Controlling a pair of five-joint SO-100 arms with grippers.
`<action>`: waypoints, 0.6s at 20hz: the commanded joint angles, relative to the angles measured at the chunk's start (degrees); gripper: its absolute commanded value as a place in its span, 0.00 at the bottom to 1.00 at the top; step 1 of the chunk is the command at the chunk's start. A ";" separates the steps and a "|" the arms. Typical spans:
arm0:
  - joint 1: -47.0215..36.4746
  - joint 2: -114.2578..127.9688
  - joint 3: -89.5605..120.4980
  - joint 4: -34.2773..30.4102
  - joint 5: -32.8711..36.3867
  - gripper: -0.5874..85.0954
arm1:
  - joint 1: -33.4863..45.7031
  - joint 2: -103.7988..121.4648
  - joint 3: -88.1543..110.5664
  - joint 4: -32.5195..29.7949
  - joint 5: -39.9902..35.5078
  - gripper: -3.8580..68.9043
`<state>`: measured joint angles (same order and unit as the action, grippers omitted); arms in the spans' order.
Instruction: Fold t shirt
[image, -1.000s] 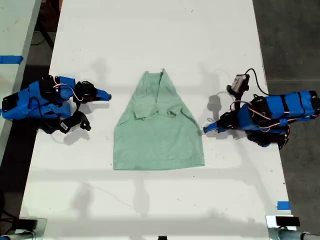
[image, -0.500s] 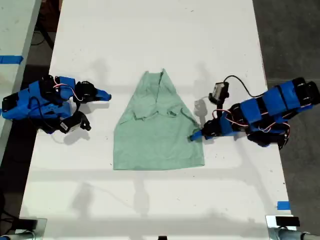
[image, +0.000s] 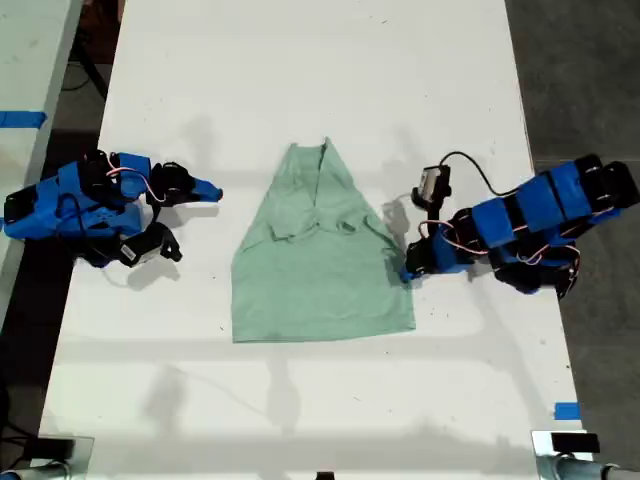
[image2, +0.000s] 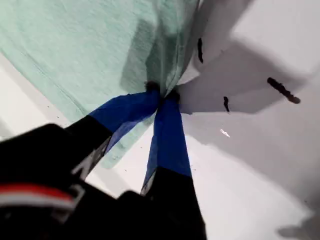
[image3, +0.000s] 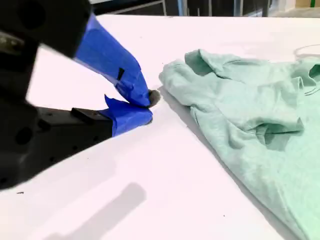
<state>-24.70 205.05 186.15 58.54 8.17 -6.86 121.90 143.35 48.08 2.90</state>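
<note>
The pale mint-green t shirt (image: 318, 265) lies flat on the white table (image: 310, 80), collar toward the far end and sleeves folded in over its middle. My first gripper (image: 405, 272) reaches in from the exterior view's right and is shut on the t shirt's side edge (image2: 100, 45), with the blue fingertips (image2: 172, 110) pinched together on the fabric. My second gripper (image: 214, 188) rests at the exterior view's left, shut and holding nothing, a short gap from the t shirt (image3: 240, 100). In the second wrist view its blue fingertips (image3: 127, 115) meet just off the cloth.
A blue tape mark (image: 566, 410) sits near the table's front corner at the exterior view's right. Another table with blue tape (image: 22, 119) stands past the exterior view's left edge. Dark floor lies beyond the exterior view's right edge. Small dark marks (image2: 282, 90) dot the tabletop.
My first arm has reached in from the exterior view's right to the t shirt's side edge and pinched it. The cloth has shifted slightly toward that side. My second arm has not moved.
</note>
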 joint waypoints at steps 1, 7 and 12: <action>-0.44 0.44 2.29 -0.35 -0.09 0.00 | -0.97 3.16 -4.22 6.50 0.00 0.07; -0.62 0.44 2.29 -0.35 -0.09 0.00 | 0.35 1.93 -24.87 21.71 -6.42 0.07; -0.70 0.44 2.29 -0.35 0.00 0.00 | -0.62 -14.33 -46.58 25.14 -12.13 0.07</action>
<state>-24.87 205.05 186.15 58.54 8.17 -6.86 112.15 107.93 72.25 -6.59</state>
